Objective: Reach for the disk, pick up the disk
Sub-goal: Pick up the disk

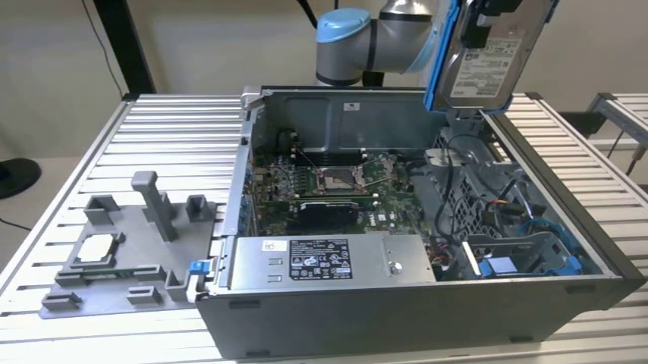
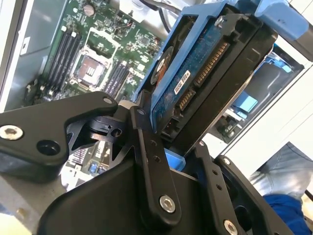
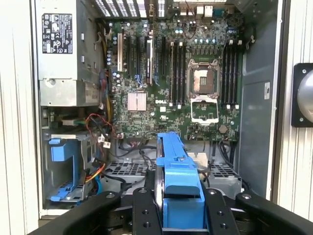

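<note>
Blue-framed, the disk hangs above the open computer case, clamped between the fingers.

The disk, held upright above the open computer case, carries a white label with barcodes and lines of small print too fine to make out; in the second wrist view a small white barcode sticker sits on its blue circuit board. The power supply inside the case, at its front wall, bears a black-and-white sticker with rows of marks and print, also unreadable. The motherboard beside it shows a short white logo, which reads DELL.
</note>
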{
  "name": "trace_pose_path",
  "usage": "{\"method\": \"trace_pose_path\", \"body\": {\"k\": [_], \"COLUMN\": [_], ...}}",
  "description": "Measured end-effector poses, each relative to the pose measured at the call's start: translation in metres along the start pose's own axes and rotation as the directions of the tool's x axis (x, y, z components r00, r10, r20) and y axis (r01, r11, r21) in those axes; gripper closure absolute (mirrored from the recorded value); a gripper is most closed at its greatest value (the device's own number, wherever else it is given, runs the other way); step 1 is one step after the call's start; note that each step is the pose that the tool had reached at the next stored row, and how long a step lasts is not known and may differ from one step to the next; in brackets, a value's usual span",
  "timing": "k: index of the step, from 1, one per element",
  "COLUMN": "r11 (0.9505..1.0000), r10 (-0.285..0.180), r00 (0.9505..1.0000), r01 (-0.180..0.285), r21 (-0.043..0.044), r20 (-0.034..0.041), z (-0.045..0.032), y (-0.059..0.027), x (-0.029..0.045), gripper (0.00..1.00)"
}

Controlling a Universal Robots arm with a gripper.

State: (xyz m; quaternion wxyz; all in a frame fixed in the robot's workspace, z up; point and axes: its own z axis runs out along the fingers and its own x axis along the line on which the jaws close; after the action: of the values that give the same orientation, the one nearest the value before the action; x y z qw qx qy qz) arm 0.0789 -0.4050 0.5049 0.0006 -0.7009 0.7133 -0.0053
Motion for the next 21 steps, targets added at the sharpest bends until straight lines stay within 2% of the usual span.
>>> {"method": "trace_pose_path", "body": {"k": [11, 21], "r11": [1.0000, 1.0000], "r10": [0.000, 0.000], "r00": [1.0000, 1.0000], "r01": [0.000, 0.000], "r21": [0.0000, -0.0001], "r20": [0.0000, -0.0001], "z": [0.0001, 0.0002], "y": [-0.0040, -0.0136], "x": [0.0075, 0.0158], "gripper": [1.00, 1.00]}}
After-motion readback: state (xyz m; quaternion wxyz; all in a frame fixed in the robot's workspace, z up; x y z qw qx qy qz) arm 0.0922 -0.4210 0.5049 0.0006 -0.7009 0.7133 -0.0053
